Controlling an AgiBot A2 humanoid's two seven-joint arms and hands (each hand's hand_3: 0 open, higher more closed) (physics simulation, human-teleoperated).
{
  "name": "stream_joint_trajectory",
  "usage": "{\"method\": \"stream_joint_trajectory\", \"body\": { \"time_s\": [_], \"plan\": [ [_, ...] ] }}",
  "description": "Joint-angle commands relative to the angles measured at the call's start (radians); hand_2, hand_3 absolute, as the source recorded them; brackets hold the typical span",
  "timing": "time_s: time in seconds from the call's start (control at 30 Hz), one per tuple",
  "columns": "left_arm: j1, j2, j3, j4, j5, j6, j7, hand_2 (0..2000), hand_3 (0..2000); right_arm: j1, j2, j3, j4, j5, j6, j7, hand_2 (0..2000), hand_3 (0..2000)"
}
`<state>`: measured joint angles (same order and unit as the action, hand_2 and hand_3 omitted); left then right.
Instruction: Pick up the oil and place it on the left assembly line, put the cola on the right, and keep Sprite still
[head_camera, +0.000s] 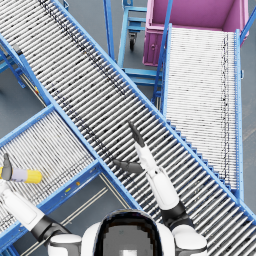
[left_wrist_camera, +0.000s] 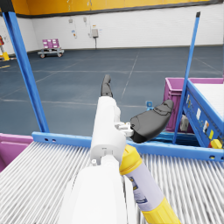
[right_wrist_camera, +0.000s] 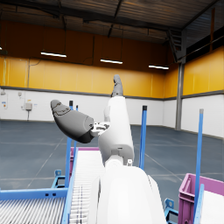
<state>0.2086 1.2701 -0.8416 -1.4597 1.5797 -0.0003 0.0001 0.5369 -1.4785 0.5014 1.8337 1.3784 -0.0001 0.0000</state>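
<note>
Warehouse rollers. Oil bottle (head_camera: 22, 175) lies on left line (head_camera: 55, 145); left hand (head_camera: 6, 166) beside it, fingers spread. Right hand (head_camera: 142, 155) splayed, empty. Cola apparently pending.

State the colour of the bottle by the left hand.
The bottle is yellow with a pale label; left wrist view best.

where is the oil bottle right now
Head view, far left: the oil bottle lies on its side over the left conveyor, right beside the left hand.
</note>
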Motion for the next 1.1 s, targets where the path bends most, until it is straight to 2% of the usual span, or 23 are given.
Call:
{"method": "stream_joint_trajectory", "body": {
  "time_s": [0.03,0.23,0.37,0.53,0.63,0.7,0.73,0.83,1.1],
  "plan": [
    [0.006,-0.009,0.135,-0.211,0.000,0.000,0.000,0,0,0.005,0.009,-0.089,-0.014,0.001,0.000,0.000,0,0],
    [0.036,-0.041,0.424,-0.322,0.001,0.000,0.000,0,0,0.010,-0.008,-0.319,-0.012,0.001,0.000,0.000,0,0],
    [0.122,-0.091,0.617,-0.310,0.001,0.000,0.000,0,0,0.025,-0.013,-0.446,-0.022,0.000,0.000,0.000,0,0],
    [0.217,-0.089,0.790,-0.335,0.001,0.000,0.000,0,0,0.023,-0.011,-0.578,-0.036,0.000,0.000,0.000,0,0],
    [0.269,-0.068,0.839,-0.334,0.002,0.000,0.000,0,0,0.015,-0.010,-0.630,-0.030,0.000,0.000,0.000,0,0],
    [0.281,-0.059,0.857,-0.325,0.002,0.000,0.000,0,0,0.007,-0.011,-0.636,-0.026,0.000,0.000,0.000,0,0],
    [0.239,-0.064,0.819,-0.326,0.002,0.000,0.000,0,0,0.000,-0.012,-0.607,-0.030,0.000,0.000,0.000,0,0],
    [0.233,-0.060,0.834,-0.325,-0.016,0.003,0.003,0,0,-0.015,-0.004,-0.602,-0.031,-0.013,0.003,-0.003,0,0],
    [0.181,-0.061,0.892,-0.328,-0.180,0.032,0.032,0,0,-0.087,0.076,-0.511,-0.033,-0.120,0.032,-0.032,0,0]
  ]
}}
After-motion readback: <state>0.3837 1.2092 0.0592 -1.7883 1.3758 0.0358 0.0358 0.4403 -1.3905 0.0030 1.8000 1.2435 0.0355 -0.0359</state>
